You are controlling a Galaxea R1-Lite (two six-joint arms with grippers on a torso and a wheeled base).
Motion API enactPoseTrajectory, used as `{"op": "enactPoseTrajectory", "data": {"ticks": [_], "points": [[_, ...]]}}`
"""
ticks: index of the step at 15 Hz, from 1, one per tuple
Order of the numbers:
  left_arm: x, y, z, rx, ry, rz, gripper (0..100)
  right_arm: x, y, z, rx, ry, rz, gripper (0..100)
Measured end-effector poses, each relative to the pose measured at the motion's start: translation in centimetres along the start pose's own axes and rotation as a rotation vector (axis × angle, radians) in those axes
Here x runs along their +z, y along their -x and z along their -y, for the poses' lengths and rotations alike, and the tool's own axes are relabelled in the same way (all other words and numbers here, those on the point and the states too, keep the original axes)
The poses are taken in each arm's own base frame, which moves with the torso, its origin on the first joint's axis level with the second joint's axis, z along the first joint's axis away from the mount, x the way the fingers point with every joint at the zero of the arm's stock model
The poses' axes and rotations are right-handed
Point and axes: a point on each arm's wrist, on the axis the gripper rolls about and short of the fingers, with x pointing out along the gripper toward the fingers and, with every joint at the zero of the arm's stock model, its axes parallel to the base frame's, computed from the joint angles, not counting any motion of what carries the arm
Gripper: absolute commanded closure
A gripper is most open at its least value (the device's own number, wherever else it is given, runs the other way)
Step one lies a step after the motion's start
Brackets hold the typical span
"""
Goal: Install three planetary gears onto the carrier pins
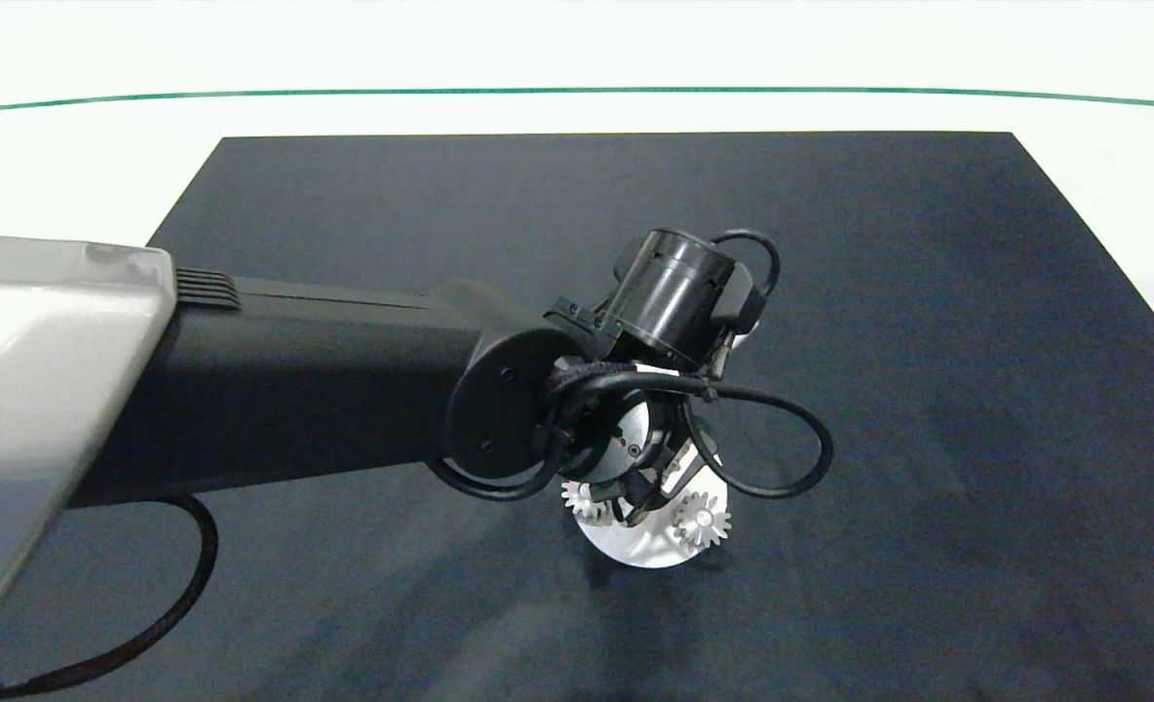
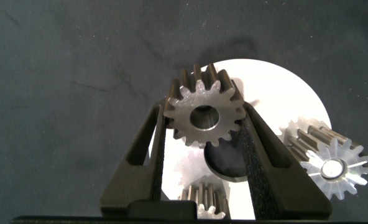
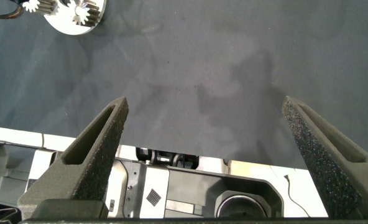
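**Third gear held above the carrier**

Nearest the head camera, the left arm (image 1: 275, 390) comes in from nine o'clock and bends down over the white carrier disc (image 1: 635, 546), which lies on the dark mat (image 1: 928, 390) covering the bench, low and near the centre of the view. The left gripper (image 2: 204, 134) has its jaws clamped on one planetary gear (image 2: 204, 118), pinching it by opposite teeth so the centre bore stays open and faces the disc; that hold looks chosen so the bore can slide over a pin.

Two other gears sit on the disc already: one at about four o'clock on it (image 1: 703, 520), its pin end showing through the bore in the left wrist view (image 2: 331, 165), and one at about nine o'clock (image 1: 583, 500). The remaining carrier pin cannot be seen, since the held gear and fingers cover that part of the disc. My judgement is that two thirds of the job is done and the next move needs careful alignment of bore and pin.

Farther off, the right gripper (image 3: 209, 155) hangs idle over bare mat near the bench edge, jaws wide apart, well clear of the disc.
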Motion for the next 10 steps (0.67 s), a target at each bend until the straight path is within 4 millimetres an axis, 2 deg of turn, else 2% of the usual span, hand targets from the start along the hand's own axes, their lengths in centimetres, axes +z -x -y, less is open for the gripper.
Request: {"op": "enactPoseTrajectory", "data": {"ticks": [10], "points": [[0.30,-0.08,0.02,0.000,-0.014,0.007,87,-0.21,-0.25,0.05,0.003,-0.003,-0.015,0]]}}
